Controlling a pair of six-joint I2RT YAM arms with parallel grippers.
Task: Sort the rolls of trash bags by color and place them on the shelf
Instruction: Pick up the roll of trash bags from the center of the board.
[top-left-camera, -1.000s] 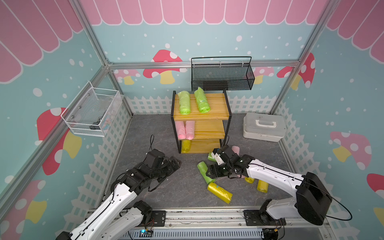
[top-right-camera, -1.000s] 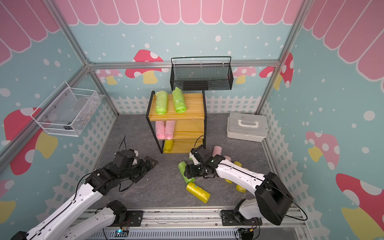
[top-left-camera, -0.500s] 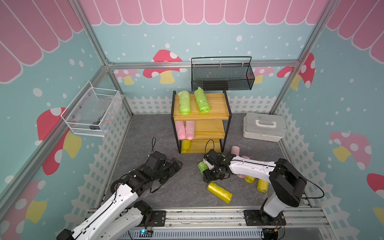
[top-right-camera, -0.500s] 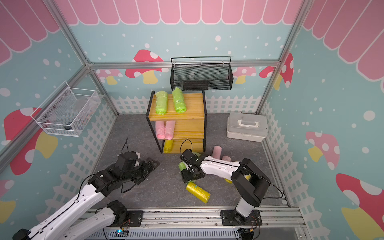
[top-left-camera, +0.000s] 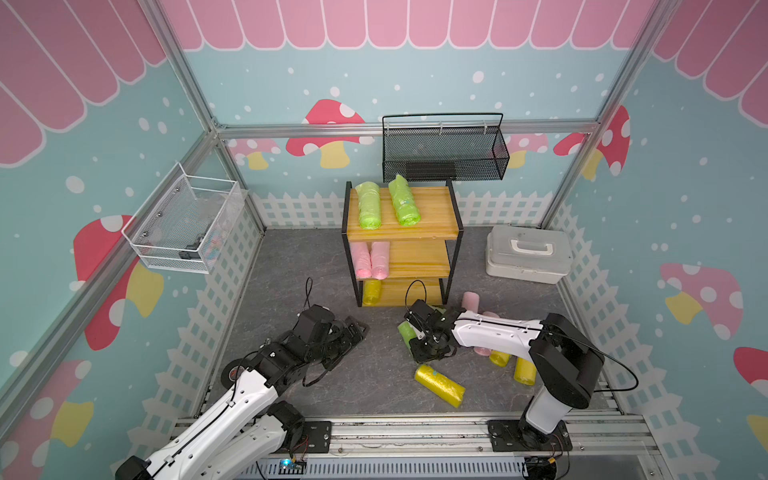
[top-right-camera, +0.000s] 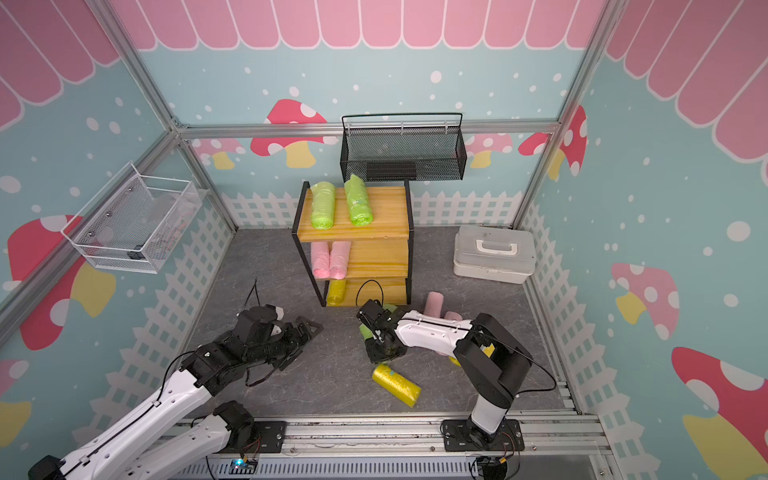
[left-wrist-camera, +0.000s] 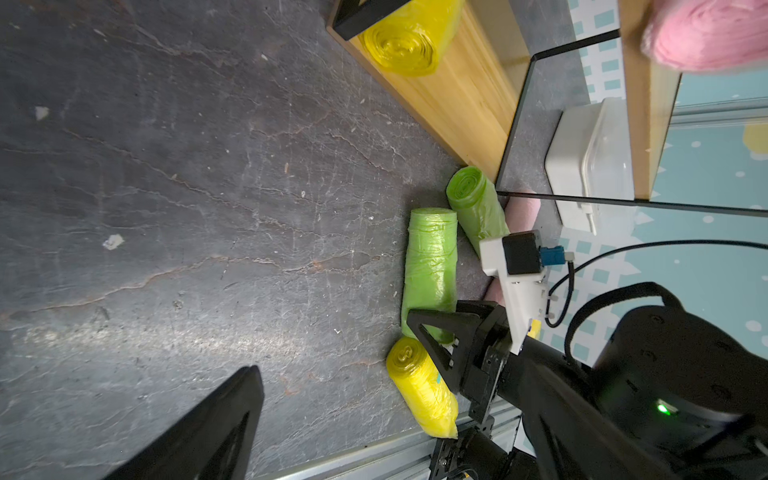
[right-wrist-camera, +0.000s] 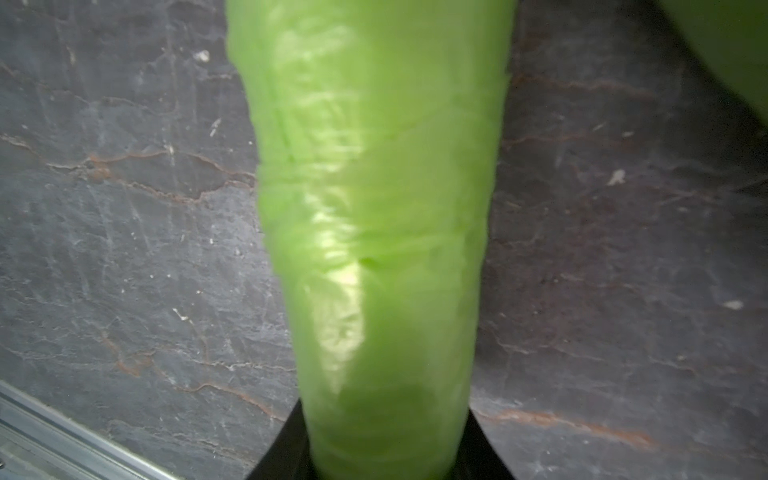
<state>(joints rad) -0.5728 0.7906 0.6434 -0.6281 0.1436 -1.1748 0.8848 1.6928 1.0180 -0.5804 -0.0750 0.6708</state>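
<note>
The shelf (top-left-camera: 419, 224) holds two green rolls (top-left-camera: 369, 205) on its top board, two pink rolls (top-left-camera: 360, 259) in the middle and one yellow roll (top-left-camera: 372, 292) at the bottom. On the floor in front, my right gripper (top-left-camera: 424, 345) is shut on a green roll (right-wrist-camera: 374, 208), with a finger pressed against each side of it. A second green roll (left-wrist-camera: 478, 208) lies beside it near the shelf's foot. My left gripper (top-left-camera: 353, 336) hovers open over bare floor to the left, with nothing in it.
A yellow roll (top-left-camera: 439, 385) lies near the front rail. Pink rolls (top-left-camera: 471, 301) and yellow rolls (top-left-camera: 524, 370) lie under and behind the right arm. A white lidded box (top-left-camera: 525, 253) stands at the back right. A black mesh basket (top-left-camera: 444, 153) and a white wire basket (top-left-camera: 183, 224) hang on the walls.
My right gripper has moved down onto the green roll on the floor and its jaws have closed on it. The left arm has barely moved.
</note>
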